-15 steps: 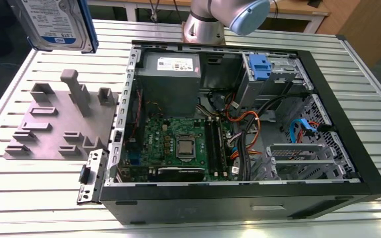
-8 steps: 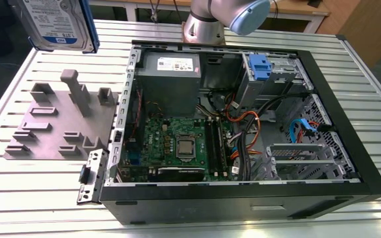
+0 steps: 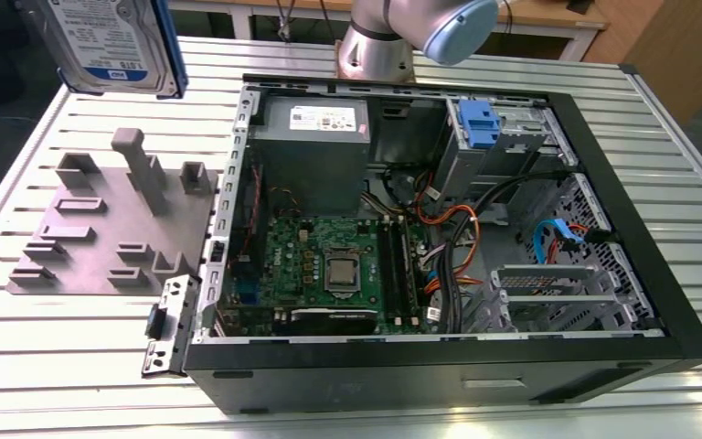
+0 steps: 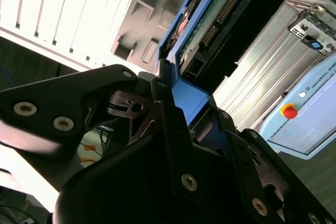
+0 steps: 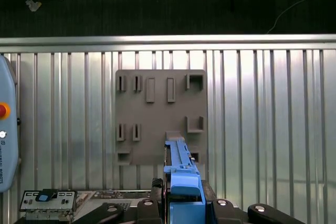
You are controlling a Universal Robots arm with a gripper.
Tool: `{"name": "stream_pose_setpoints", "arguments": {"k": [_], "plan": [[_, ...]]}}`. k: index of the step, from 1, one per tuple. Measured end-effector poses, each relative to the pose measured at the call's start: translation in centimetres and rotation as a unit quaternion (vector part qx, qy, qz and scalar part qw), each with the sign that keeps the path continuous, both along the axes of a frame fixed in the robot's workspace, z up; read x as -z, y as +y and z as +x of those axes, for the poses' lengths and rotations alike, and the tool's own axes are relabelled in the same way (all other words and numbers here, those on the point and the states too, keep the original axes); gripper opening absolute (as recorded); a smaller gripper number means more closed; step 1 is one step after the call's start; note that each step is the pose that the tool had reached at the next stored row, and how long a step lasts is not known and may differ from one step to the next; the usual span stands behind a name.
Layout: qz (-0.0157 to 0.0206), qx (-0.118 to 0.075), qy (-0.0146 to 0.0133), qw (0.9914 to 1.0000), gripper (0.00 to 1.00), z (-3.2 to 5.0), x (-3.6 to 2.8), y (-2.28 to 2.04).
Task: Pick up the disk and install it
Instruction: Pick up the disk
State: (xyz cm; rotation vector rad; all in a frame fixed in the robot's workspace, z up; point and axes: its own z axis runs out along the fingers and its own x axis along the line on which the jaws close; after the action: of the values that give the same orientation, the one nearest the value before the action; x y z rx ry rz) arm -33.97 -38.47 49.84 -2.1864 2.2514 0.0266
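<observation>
One slatted table [image 3: 34, 347]. One open PC case [image 3: 449, 366] on it, with one white sticker on the grey power supply [image 3: 314, 117]. One grey fixture plate [image 3: 83, 265] at the case's 9 o'clock, exterior view. One disk [image 3: 113, 46] with a white-and-blue label, print not legible, held at the case's 10 o'clock. My jaws are clenched on its blue rail [image 5: 181, 166].

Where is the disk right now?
At the exterior view's upper left, the disk is held in the gripper above the grey fixture plate.

Slatted aluminium table [image 3: 70, 366] with a grey fixture block [image 3: 83, 240] just beside an open computer case [image 3: 449, 364]
</observation>
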Motion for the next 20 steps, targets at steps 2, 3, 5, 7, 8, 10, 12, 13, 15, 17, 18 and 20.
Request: {"name": "stream_pose_setpoints", "arguments": {"k": [2, 3, 5, 7, 8, 10, 12, 13, 15, 17, 18, 20], "plan": [[0.0, 0.0, 0.0, 1.0, 0.36, 0.12, 0.0, 0.0], [0.0, 0.0, 0.0, 1.0, 0.36, 0.18, 0.0, 0.0], [0.0, 0.0, 0.0, 1.0, 0.36, 0.3, 0.0, 0.0], [0.0, 0.0, 0.0, 1.0, 0.36, 0.41, 0.0, 0.0], [0.0, 0.0, 0.0, 1.0, 0.36, 0.46, 0.0, 0.0], [0.0, 0.0, 0.0, 1.0, 0.36, 0.58, 0.0, 0.0], [0.0, 0.0, 0.0, 1.0, 0.36, 0.69, 0.0, 0.0], [0.0, 0.0, 0.0, 1.0, 0.36, 0.75, 0.0, 0.0], [0.0, 0.0, 0.0, 1.0, 0.36, 0.87, 0.0, 0.0], [0.0, 0.0, 0.0, 1.0, 0.36, 0.99, 0.0, 0.0], [0.0, 0.0, 0.0, 1.0, 0.36, 1.05, 0.0, 0.0], [0.0, 0.0, 0.0, 1.0, 0.36, 1.16, 0.0, 0.0]]}}
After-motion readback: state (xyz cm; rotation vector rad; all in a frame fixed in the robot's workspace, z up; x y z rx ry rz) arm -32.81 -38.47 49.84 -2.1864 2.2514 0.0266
